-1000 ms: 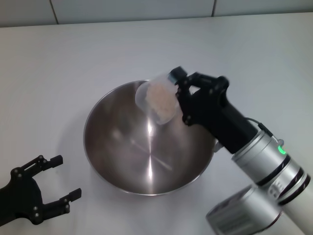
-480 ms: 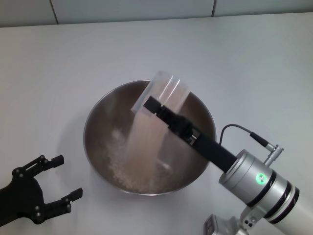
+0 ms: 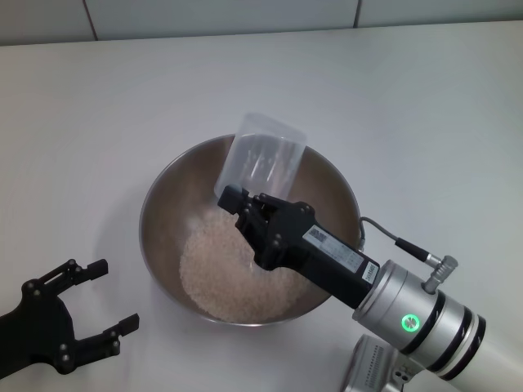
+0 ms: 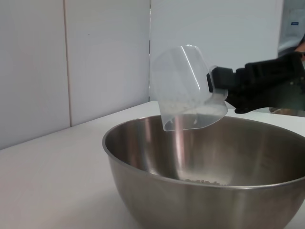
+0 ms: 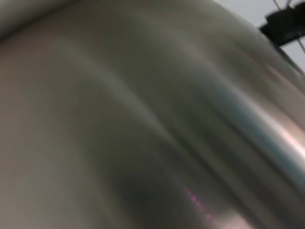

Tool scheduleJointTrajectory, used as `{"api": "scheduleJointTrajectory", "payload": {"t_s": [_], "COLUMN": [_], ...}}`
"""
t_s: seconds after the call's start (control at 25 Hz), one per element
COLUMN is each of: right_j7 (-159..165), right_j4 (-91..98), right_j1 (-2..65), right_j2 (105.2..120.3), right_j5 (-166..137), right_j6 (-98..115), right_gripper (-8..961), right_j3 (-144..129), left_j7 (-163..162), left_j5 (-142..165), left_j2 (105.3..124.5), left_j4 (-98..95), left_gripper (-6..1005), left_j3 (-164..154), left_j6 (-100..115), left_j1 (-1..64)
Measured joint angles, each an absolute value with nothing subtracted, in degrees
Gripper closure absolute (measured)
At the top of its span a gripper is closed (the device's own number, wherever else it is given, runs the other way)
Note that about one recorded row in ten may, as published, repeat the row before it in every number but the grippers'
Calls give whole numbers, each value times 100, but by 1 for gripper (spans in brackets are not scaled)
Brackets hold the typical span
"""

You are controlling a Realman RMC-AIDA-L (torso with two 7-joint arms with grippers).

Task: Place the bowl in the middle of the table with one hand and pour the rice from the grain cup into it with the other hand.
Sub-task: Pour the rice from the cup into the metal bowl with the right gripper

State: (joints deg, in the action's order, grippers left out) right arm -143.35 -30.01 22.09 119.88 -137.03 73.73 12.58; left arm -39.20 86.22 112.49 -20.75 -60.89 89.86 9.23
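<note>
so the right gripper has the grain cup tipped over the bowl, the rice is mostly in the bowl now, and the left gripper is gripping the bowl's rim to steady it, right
Not quite. The left gripper is not on the rim: the head view shows it open over the table, apart from the bowl. The rest holds: the right gripper has the grain cup tipped over the bowl, and the rice lies in a heap inside.

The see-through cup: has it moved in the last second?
Yes. Against the bowl, which sits in one spot, the grain cup has tipped upside down above the far rim, and its rice now lies inside.
</note>
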Motion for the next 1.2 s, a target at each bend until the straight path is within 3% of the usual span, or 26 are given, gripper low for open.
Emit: {"api": "scheduleJointTrajectory", "payload": {"t_s": [0.48,0.96,1.2], "right_j7": [-13642,-8630,-5232], "right_j4": [-3273,-4615,-4813], "right_j1": [2031,1590,1403], "right_j2": [11988,11980,11886], "right_j5": [-13676,-11630,-11132], "right_j6": [7625,8222,8330], "right_gripper": [918,913,911], "right_j3": [1270,1275,1474], "left_j7": [-3920,-3920,-3920], "left_j5": [8622,8622,8622], "left_j2": [11244,11249,11248], "left_j4": [-2074,-2076,-2083], "left_gripper": [136,136,136], "left_j3": [-6089,-6075,-6052], "left_j6": [8982,8998,9026], "left_j1": [932,938,964]}}
